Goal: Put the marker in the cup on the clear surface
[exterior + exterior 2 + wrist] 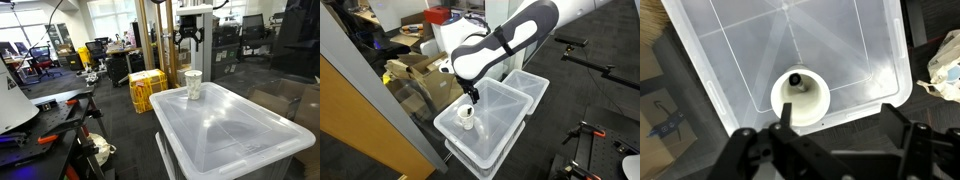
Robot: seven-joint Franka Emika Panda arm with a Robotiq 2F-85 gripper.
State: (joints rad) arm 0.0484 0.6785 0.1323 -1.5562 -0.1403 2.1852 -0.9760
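Observation:
The cup [800, 100] is an opaque white paper one standing upright near one end of the clear surface [840, 45], a translucent bin lid. The marker [794, 78] shows as a dark tip and thin stick leaning inside the cup. My gripper [840, 118] is open and empty, straight above the cup, with the cup below its left finger. In both exterior views the gripper [188, 38] [472, 97] hovers well above the cup [193, 85] [467, 120] on the lid [235, 125] [500, 125]. The marker's dark tip is discernible in the second.
Yellow crates [147, 88] stand on the floor behind the bin. A second clear bin [528, 85] adjoins the first. Cardboard boxes [415, 70] and a glass partition lie to one side. A white bag [945, 62] lies on the floor beside the lid.

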